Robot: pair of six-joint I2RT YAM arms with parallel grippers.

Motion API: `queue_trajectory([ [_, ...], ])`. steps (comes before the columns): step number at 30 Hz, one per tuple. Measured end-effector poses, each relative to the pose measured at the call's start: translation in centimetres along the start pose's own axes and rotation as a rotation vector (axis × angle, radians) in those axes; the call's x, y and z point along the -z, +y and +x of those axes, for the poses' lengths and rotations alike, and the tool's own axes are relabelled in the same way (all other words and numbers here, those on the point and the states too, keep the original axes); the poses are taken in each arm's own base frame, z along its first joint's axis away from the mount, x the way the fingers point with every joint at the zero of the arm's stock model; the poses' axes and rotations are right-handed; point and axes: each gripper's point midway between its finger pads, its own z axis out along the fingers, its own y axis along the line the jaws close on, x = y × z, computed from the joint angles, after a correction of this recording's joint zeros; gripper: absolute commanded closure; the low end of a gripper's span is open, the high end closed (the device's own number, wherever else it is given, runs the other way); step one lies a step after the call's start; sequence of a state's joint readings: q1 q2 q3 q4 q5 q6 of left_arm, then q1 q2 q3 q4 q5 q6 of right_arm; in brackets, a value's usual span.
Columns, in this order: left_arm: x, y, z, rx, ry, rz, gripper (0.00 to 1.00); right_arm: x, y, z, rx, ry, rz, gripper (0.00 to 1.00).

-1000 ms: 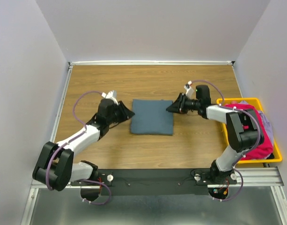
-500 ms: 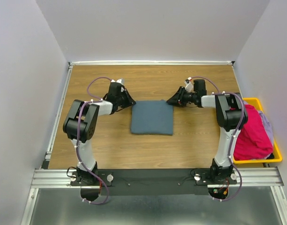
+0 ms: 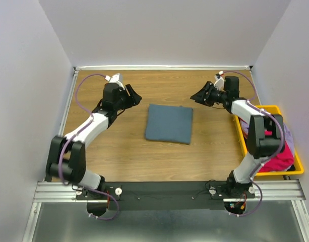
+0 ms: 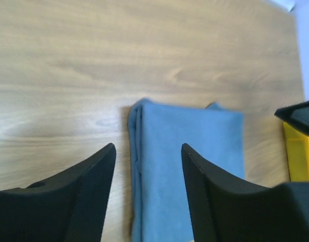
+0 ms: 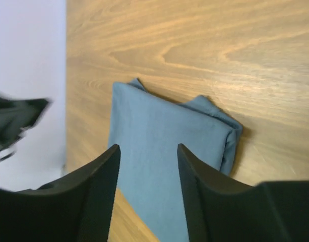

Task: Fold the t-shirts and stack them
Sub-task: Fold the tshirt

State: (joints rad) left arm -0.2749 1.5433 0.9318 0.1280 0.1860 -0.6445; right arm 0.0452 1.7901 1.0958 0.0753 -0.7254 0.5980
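1. The left arm reaches in from the near-left corner, and the left gripper (image 3: 135,97) hangs over the far-left part of the wooden table (image 3: 119,151), pointing toward the middle. Its two black fingers (image 4: 88,181) stand apart with nothing between them, so the jaws are open and empty.
2. In the left wrist view, the slate blue-grey t-shirt (image 4: 194,151) lies on the wood below and beyond those fingertips. Its layered folded edge runs down the gap between the fingers, and neither finger touches the cloth.
3. Seen from above, that t-shirt is a neat folded rectangle, flat in the middle of the table. It sits between the two grippers, nearer the front than either and clear of both.
4. The right gripper (image 3: 194,96) hangs over the far-right part of the table, aimed back toward the centre. Its fingers are spread too, holding nothing. In the right wrist view the shirt lies beneath the open gap, one corner bunched a little, apart from the fingertips.
5. At the right edge sits the yellow bin (image 3: 269,108), with the right arm's elbow crossing above it. A magenta-pink t-shirt (image 3: 281,160) is heaped inside, and a pale grey-blue shirt (image 3: 289,136) shows along its outer side.
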Motion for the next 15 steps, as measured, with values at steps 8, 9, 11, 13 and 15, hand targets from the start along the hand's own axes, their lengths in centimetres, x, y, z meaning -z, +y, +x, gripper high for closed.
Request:
queue_trajectory([
  [8,8.8,-1.0,-6.6,-0.13,-0.271,-0.109,0.04,2.9,-0.2,4.0,0.055,0.002,0.272,0.34],
  [9,9.6,-0.5,-6.5,-0.145,-0.28,-0.133,0.03,3.2,-0.8,5.4,0.056,0.024,0.316,0.33],
  [11,10.7,0.2,-5.7,-0.183,-0.28,-0.166,0.02,4.2,-2.0,8.2,0.041,0.069,0.377,0.32],
  [13,11.2,0.1,-4.6,-0.235,-0.269,-0.168,0.02,6.0,-3.3,11.2,0.015,0.111,0.445,0.27],
  [15,11.0,-1.0,-2.5,-0.312,-0.228,-0.145,0.02,7.1,-3.9,12.6,-0.001,0.129,0.477,0.2],
])
